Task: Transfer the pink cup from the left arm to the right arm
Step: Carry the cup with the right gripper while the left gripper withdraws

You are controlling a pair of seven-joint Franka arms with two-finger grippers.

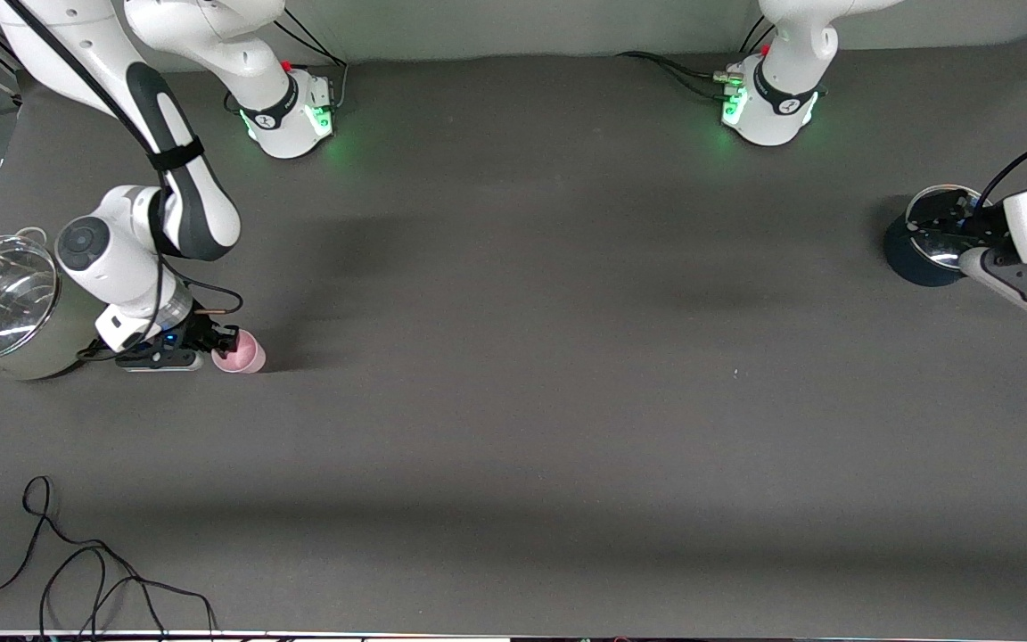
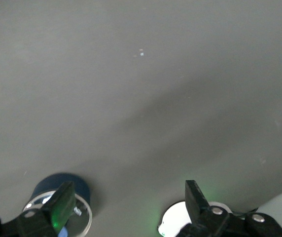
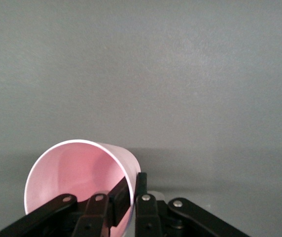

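In the front view, the right gripper [image 1: 221, 343] is low at the right arm's end of the worktop [image 1: 513, 401], a flat dark grey mat, and it pinches the wall of the pink cup [image 1: 240, 354], which is smooth plastic and tapered. Just beside that arm stands a steel pot [image 1: 10, 308] with a glass lid. The left gripper [image 1: 946, 234] waits over a round dark blue container [image 1: 924, 254] near the left arm's edge. In the left wrist view, the left gripper's black fingers [image 2: 196, 201] are spread wide with only mat between them. In the right wrist view, one finger is inside the cup [image 3: 77, 175] and one outside, pressed on its thin rim.
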